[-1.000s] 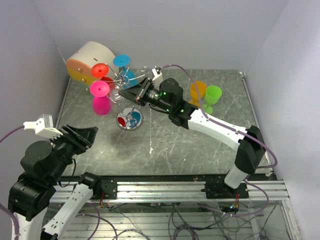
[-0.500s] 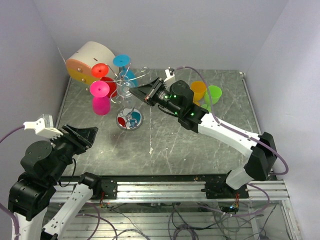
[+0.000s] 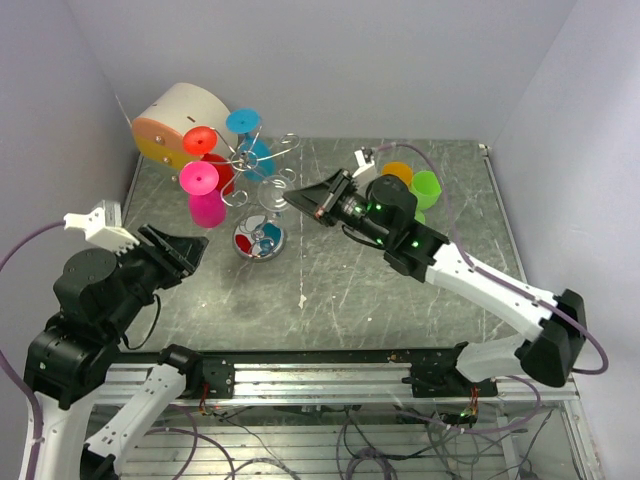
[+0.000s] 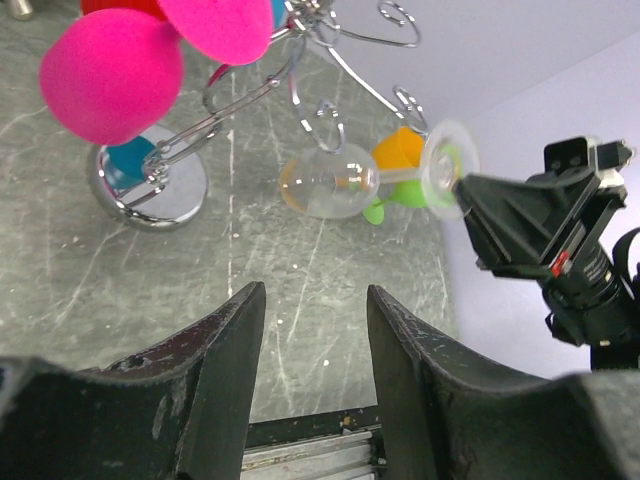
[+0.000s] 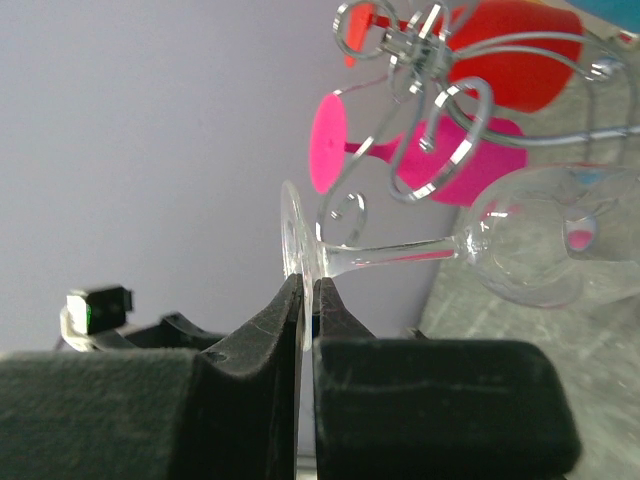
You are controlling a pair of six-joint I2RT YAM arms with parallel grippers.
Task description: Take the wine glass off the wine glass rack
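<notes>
**Entry: glass removal, lift-off stage**

- Glass: clear. It is hanging upside down in the air with its bowl pointing at the table and its foot pointing up. In the top view it is sitting at 3 o'clock of the rack stem, just beside the nearest curled arm. The pictures are not showing whether its stem is fully out of that curl.
- Rack: standing at 11 o'clock on the table, with pink, red and blue glasses hanging on it.
- Right gripper: its fingers are pinching together on the thin edge of the glass's foot and carrying the glass.
- Left gripper: moving in toward the rack from the left with its fingers standing apart and holding nothing.
- Orange and green cups: standing at 1 o'clock, behind the right arm.

Step in hand, by my reading: the glass is being drawn out sideways from its hook.

Next move, as a judgement: keep pulling toward 3 o'clock until the bowl is passing clear of the wire. Then turn the glass upright and set it down on bare table, away from the cups. The hold on the foot's rim looks slim, so slow travel is advisable
</notes>
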